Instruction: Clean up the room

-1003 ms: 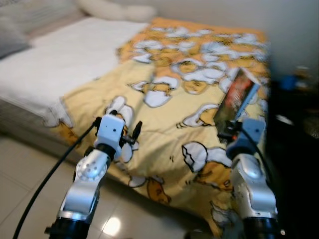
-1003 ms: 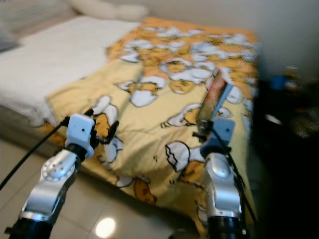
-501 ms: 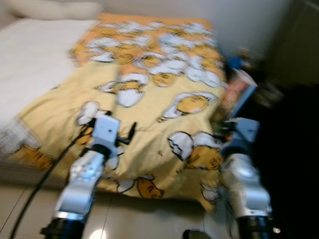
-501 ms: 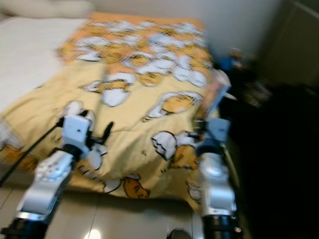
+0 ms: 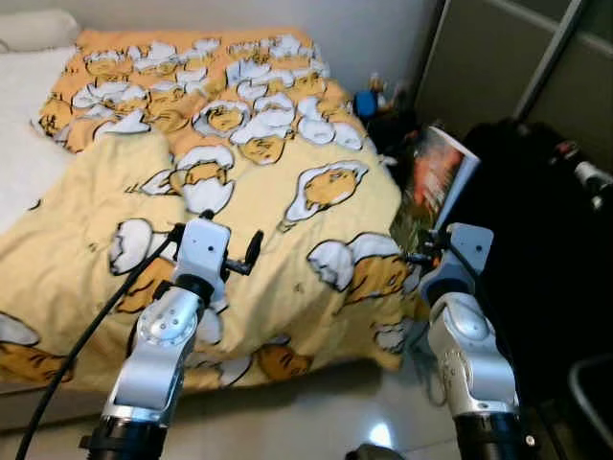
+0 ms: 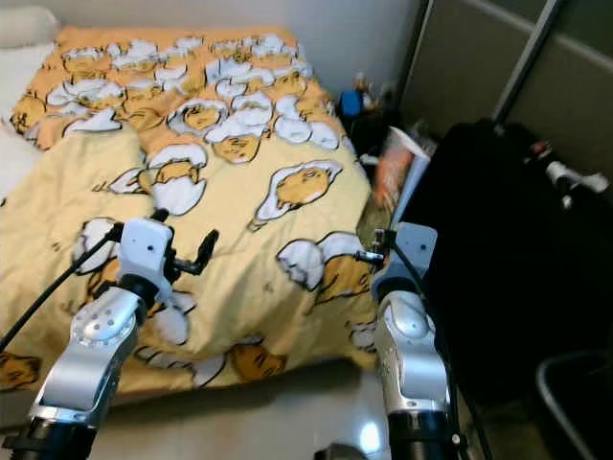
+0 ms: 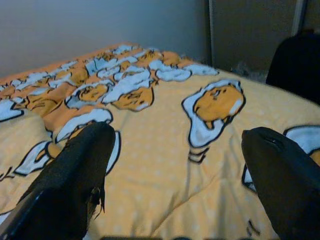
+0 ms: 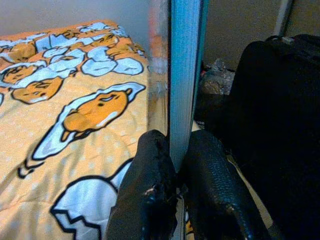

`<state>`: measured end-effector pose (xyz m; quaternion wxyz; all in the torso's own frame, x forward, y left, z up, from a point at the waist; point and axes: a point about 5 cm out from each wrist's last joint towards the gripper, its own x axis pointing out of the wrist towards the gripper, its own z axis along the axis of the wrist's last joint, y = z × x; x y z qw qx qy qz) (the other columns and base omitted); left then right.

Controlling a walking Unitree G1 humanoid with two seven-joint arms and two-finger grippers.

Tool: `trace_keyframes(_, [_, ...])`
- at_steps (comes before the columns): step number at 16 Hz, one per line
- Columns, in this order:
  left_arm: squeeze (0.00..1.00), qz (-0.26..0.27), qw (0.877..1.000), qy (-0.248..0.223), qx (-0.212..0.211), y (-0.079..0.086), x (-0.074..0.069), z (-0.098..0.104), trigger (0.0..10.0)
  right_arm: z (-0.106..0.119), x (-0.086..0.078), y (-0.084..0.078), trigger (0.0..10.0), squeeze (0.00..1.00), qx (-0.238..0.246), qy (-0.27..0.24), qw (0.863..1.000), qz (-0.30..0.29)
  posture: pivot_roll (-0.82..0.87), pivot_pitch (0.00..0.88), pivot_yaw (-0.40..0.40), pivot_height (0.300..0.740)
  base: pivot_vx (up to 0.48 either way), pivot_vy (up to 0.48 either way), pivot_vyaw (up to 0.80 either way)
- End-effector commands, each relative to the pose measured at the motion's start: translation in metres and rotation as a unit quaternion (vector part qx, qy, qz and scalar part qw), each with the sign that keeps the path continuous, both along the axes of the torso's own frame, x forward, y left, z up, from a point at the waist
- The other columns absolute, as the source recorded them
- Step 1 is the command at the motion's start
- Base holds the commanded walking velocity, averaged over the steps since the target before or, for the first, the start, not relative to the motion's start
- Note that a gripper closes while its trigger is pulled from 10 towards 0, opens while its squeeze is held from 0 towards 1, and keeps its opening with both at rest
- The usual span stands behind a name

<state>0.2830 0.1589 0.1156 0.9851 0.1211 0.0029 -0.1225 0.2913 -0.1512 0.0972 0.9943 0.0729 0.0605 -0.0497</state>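
Observation:
My right gripper (image 5: 422, 257) is shut on a thin book (image 5: 437, 184) with a red and orange cover, held upright past the bed's right corner. The right wrist view has the book's pale blue spine (image 8: 185, 75) pinched between both black fingers (image 8: 152, 175). My left gripper (image 5: 241, 257) hovers open above the yellow egg-print blanket (image 5: 239, 144), with nothing between its fingers (image 7: 80, 165). The blanket covers the bed and hangs over its near edge.
A big black bag (image 5: 541, 230) stands right of the bed, close to my right arm. Behind it is a grey sliding wardrobe door (image 5: 488, 57). Small blue items (image 5: 369, 101) sit by the wall. White bedding (image 5: 19, 153) lies at left, tiled floor (image 5: 316, 422) below.
The camera has swung to the right: the bed slid left in view and the black bag and wardrobe door came in. Both grippers have shifted and turned, the book still held.

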Motion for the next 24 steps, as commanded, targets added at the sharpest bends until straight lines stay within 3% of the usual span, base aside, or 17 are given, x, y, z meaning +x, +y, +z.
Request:
trace_keyframes(1, [0.00, 0.002, 1.000, -0.003, 0.000, -0.0015, 0.0021, 0.0021, 10.0, 0.0095, 0.0029, -0.0032, 10.0, 0.00, -0.003, -0.023, 1.000, -0.003, 0.01, 0.000, 0.013, 0.740, 0.000, 0.431, 0.00])
trace_keyframes(24, [0.00, 0.022, 1.000, -0.013, -0.003, 0.0067, 0.0091, 0.0035, 10.0, 0.0110, 0.0092, -0.0003, 10.0, 0.00, -0.003, -0.035, 0.999, 0.005, 0.03, 0.000, -0.002, 0.740, 0.000, 0.435, 0.00])
